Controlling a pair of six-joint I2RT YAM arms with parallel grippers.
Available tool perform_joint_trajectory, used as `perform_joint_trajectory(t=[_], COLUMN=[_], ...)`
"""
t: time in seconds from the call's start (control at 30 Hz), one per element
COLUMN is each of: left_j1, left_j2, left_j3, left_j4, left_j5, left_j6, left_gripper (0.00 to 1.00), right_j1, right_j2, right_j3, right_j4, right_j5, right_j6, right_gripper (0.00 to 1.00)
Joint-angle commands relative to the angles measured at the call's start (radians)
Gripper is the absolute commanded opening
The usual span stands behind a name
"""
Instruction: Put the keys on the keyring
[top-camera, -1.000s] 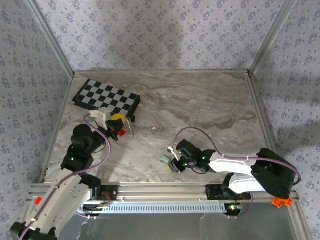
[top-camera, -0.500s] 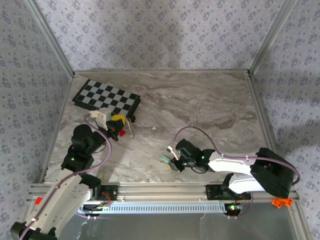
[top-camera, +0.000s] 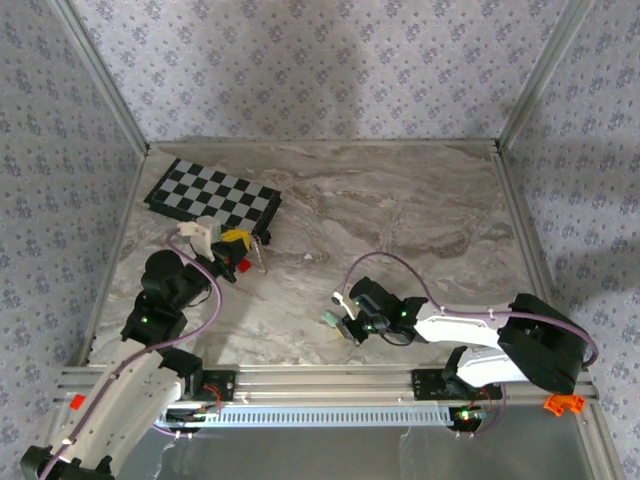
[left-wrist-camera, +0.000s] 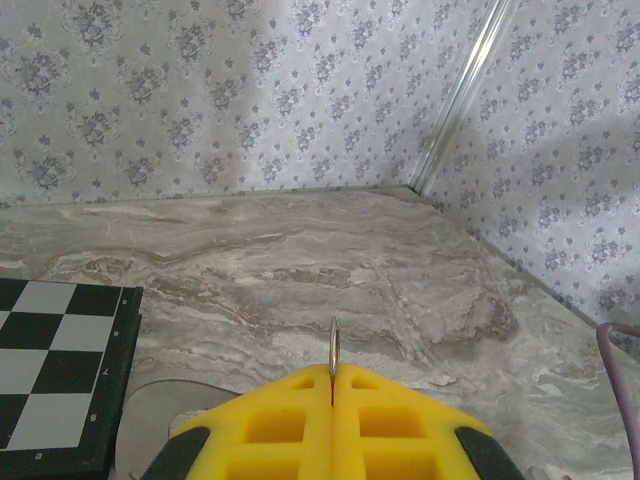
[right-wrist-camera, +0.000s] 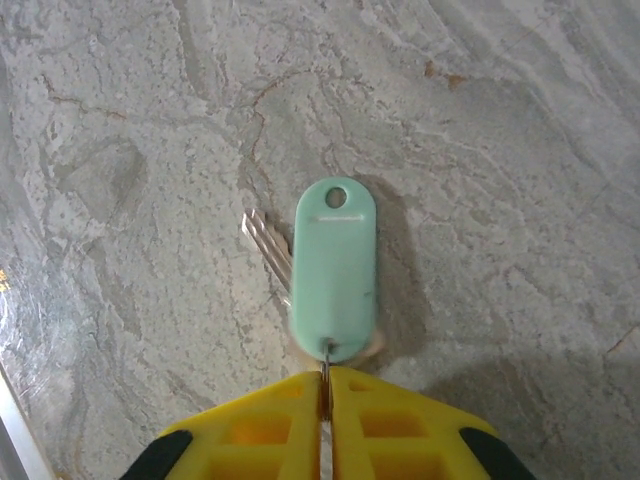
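Grey-beige marbled tabletop (top-camera: 400, 210), veined in brown and white, matte under soft, even light. Behind the tabletop and to both sides of it, pale lilac wallpaper (top-camera: 320, 70) with a small repeating floral motif. At the tabletop's two far corners, bare aluminium posts (top-camera: 538, 75) leaning outward along the wall seams. Faint, broad shadows across the wallpaper above the tabletop's far edge. On the tabletop's far left, a black-and-white chessboard (top-camera: 212, 195), flat and askew to the edges. Along the tabletop's near edge, a slotted aluminium rail (top-camera: 320, 378).
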Motion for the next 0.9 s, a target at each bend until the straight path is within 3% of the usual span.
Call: perform_joint_trajectory(t=[0.0,0.3,0.63,0.87], left_j1=[0.007,0.007,0.007,0.007], left_j2=[-0.017,-0.02,-0.02,-0.029], left_j3=[0.013,0.012,0.007,0.004], left_j4=[0.049,0.047,0.051,0.049], left_j5=[0.013,0.012,0.012,0.015], left_j6=[-0.014,-0.013,-0.008,-0.001], left_gripper=[0.0,0.0,0.0,0.0], right_j1=[0.01,0.02,0.021,0.033], right_j2=[0.004,-0.013,0.152,0.254], right_j3=[0.029,0.059,0.409,0.499], right_j4=[-0.009,-0.075,-0.653,-0.806], right_j5=[0.008,0.019,0.072,0.071], right_j6=[-0.019,-0.04,-0.001,0.018], right_gripper=[0.09,0.0,0.0,0.0])
